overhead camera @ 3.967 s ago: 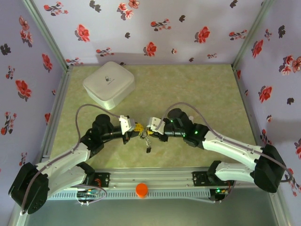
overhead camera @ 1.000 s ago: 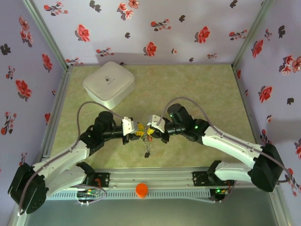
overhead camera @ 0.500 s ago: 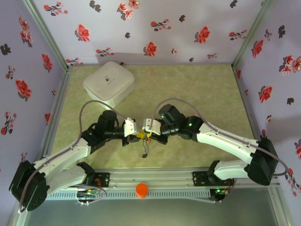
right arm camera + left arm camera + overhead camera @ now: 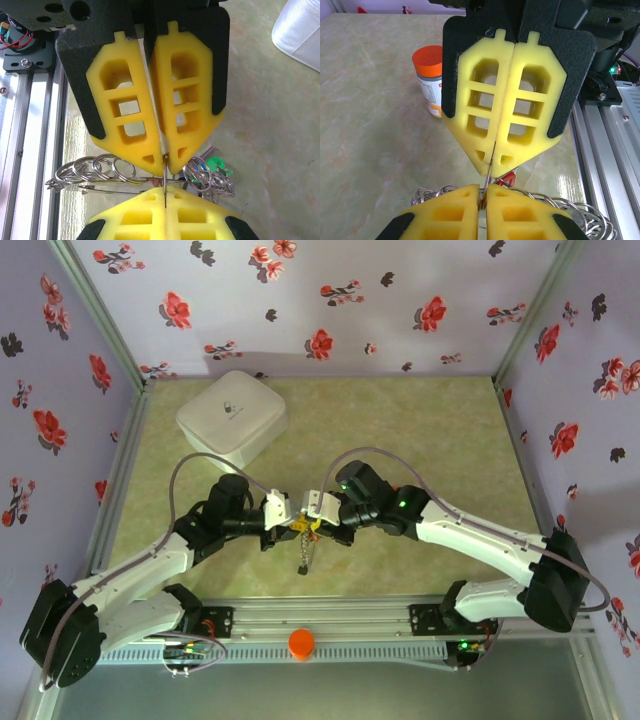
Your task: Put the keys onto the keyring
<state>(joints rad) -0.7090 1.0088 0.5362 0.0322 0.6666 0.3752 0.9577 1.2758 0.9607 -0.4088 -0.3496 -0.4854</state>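
Note:
My two grippers meet tip to tip above the table's near middle. The left gripper [image 4: 296,524] [image 4: 483,199] is shut on a thin grey wire of the keyring [image 4: 487,181] [image 4: 164,176]. Facing it, the right gripper [image 4: 314,524] [image 4: 165,199] is shut on the same wire just beyond. Several small split rings [image 4: 95,170] are threaded along the wire on both sides. The keys [image 4: 303,558] hang in a bunch below the fingertips; a green tag [image 4: 216,165] and a red tag [image 4: 506,178] show among them. Most of the hoop is hidden behind the yellow pads.
A white rounded square box [image 4: 232,418] sits at the back left. An orange-capped pill bottle [image 4: 301,642] [image 4: 429,80] stands on the table under the right arm. Flowered walls close in the table on three sides.
Both grippers have drifted slightly toward the near edge together with the hanging keys. The left jaws have widened slightly; the right jaws have closed onto the wire.

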